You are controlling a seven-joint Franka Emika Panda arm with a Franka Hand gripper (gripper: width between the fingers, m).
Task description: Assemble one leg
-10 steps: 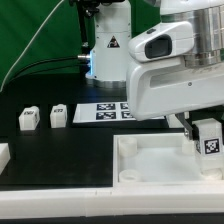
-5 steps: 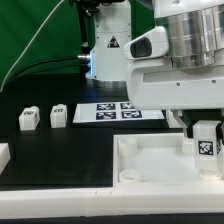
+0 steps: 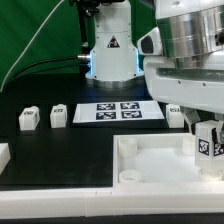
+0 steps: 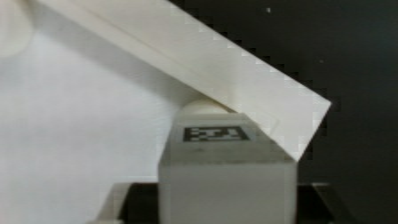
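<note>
My gripper (image 3: 206, 128) is shut on a leg (image 3: 209, 142), a small white post with a black-and-white tag. It holds the leg upright at the near corner of the large white tray-like piece (image 3: 150, 165), on the exterior view's right. In the wrist view the leg (image 4: 222, 165) fills the middle between my dark fingers (image 4: 143, 205), and its far end meets the tray-like piece's corner (image 4: 107, 110). The contact itself is hidden. Two more legs (image 3: 28, 120) (image 3: 58, 115) stand on the black table at the left.
The marker board (image 3: 118, 111) lies behind the tray-like piece, in front of the arm's base (image 3: 110, 55). Another small white part (image 3: 177, 116) stands beside it under the arm. A white piece (image 3: 3, 155) pokes in at the left edge.
The arm's wrist housing has turned. The held leg has stayed at the same corner.
</note>
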